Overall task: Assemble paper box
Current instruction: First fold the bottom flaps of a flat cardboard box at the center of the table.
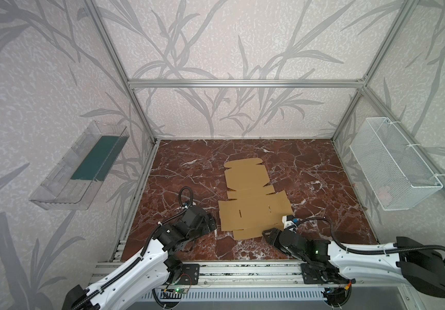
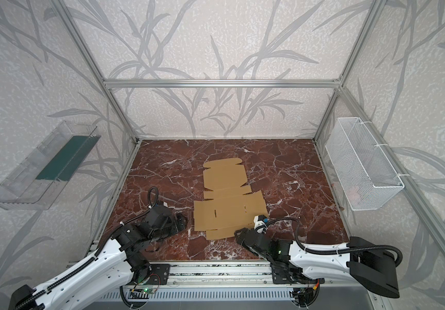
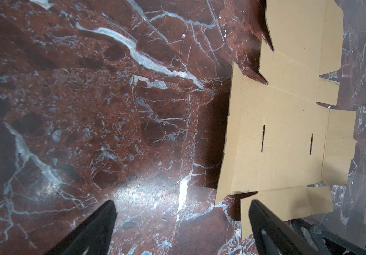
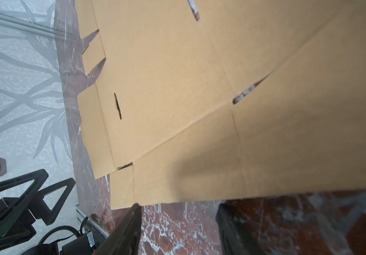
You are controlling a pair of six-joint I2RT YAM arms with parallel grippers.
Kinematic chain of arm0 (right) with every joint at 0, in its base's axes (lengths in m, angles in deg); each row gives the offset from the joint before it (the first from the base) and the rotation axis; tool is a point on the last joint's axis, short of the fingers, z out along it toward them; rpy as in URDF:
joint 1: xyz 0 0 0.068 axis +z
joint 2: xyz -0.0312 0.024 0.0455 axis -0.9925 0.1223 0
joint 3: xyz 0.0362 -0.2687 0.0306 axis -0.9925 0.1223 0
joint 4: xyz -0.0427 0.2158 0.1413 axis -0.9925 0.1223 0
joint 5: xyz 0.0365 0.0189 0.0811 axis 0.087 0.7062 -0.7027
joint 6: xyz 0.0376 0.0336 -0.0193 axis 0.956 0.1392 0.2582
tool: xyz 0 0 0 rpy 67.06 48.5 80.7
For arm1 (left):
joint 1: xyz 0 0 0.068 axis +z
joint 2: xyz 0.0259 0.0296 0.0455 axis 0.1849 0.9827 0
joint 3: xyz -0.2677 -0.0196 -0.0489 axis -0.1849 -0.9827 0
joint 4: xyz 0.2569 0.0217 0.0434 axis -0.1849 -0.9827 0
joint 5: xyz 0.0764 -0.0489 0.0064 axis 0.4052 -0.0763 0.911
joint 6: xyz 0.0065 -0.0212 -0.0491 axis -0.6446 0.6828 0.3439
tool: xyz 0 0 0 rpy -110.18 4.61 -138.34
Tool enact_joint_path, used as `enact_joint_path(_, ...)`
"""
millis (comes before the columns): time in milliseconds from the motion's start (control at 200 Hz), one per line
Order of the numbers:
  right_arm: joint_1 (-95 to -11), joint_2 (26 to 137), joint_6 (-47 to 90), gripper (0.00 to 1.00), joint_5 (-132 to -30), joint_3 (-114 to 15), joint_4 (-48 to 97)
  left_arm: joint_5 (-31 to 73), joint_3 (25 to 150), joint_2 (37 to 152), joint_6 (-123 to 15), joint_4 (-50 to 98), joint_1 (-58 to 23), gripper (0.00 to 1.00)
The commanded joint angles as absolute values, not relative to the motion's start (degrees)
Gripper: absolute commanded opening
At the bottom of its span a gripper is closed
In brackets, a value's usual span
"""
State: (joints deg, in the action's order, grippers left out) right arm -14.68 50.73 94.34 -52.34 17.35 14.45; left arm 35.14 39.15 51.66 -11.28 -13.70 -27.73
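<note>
The paper box [image 1: 253, 206] [image 2: 229, 206] is a flat tan cardboard sheet with flaps and two slits, lying unfolded on the red marble table. My left gripper [image 1: 212, 223] [image 3: 182, 203] hovers low beside the sheet's left edge, wide open and holding nothing. Both of its fingers [image 3: 263, 220] stand over bare marble. My right gripper [image 1: 265, 233] [image 4: 178, 206] is at the sheet's near right corner, open with only marble between its fingers. The near flap's edge [image 4: 221, 192] sits just beyond the fingertips. In the left wrist view the cardboard [image 3: 288, 136] shows only part of its cut-out shape.
A clear plastic tray [image 1: 82, 166] hangs on the left wall. On the right wall hangs a white wire-mesh basket [image 1: 393, 163]. Aluminium frame posts stand at the table's back corners, and a metal rail [image 1: 243, 271] runs along its front edge.
</note>
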Motion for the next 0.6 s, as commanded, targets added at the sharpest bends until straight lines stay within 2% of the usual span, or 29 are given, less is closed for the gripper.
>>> enact_joint_path(0, -14.69, 52.42, 96.72, 0.56, -50.12, 17.11, 15.41, 36.41, 38.71, 50.92, -10.86, -14.47, -28.02, 0.94)
enact_joint_path(360, -16.02, 57.12, 97.31, 0.49, -47.35, 16.77, 12.59, 36.24, 38.19, 51.34, -10.77, -13.69, -28.01, 0.95)
enact_joint_path(595, -17.82, 60.72, 96.43, 0.4, -48.92, 16.98, 9.06, 36.13, 37.91, 51.12, -10.78, -14.13, -28.01, 0.94)
